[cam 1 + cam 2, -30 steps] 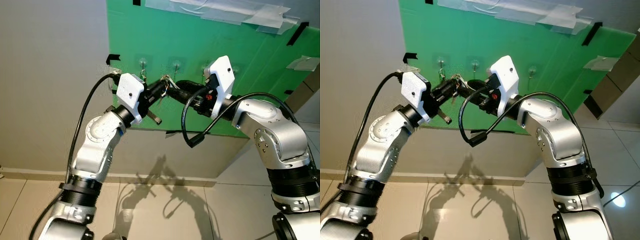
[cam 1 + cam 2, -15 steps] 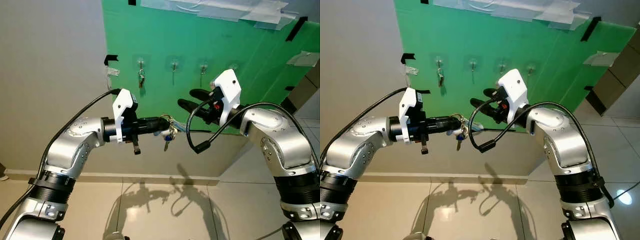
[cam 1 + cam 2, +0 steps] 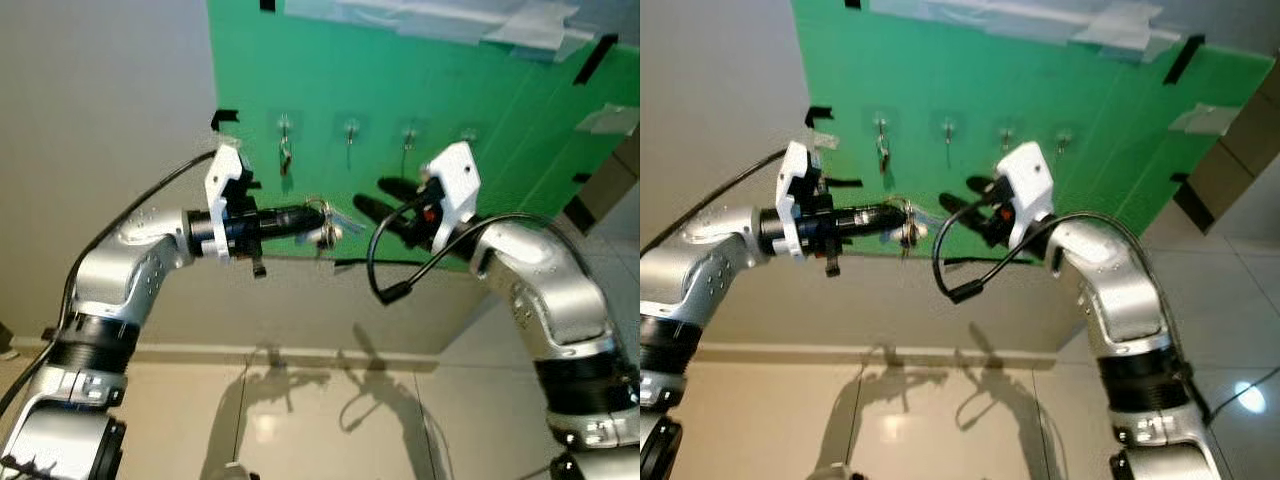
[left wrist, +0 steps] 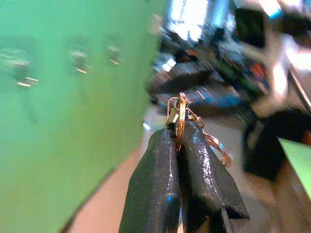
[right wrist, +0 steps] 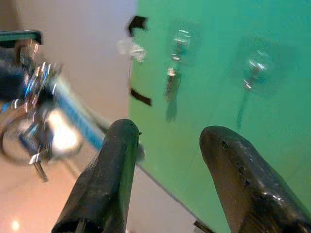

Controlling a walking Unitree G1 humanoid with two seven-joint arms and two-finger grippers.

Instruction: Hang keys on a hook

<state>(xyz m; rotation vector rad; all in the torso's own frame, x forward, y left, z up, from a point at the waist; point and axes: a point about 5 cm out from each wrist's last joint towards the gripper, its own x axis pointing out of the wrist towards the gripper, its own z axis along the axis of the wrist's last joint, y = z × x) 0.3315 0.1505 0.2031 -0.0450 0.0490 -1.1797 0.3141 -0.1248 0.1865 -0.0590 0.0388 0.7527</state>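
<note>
My left gripper (image 3: 316, 212) is shut on the ring of a bunch of keys (image 3: 327, 231), held out level in front of a green board (image 3: 480, 120). The key ring (image 4: 181, 114) sticks up between the two closed black fingers in the left wrist view. A row of clear hooks runs across the board; the leftmost hook (image 3: 285, 127) carries a hanging key (image 3: 285, 157), and the neighbouring hook (image 3: 351, 130) is bare. My right gripper (image 3: 378, 198) stands open to the right of the keys, holding nothing. In the right wrist view the keys (image 5: 34, 126) appear blurred beside its fingers.
The green board leans against a grey wall (image 3: 100, 120), with black tape (image 3: 224, 118) at its edges. A black cable (image 3: 385, 270) loops below my right wrist. Beige floor tiles (image 3: 320, 410) lie below.
My left arm has moved the keys a little, at about the same height. The right gripper stays open and has shifted slightly left. The camera moved a little.
</note>
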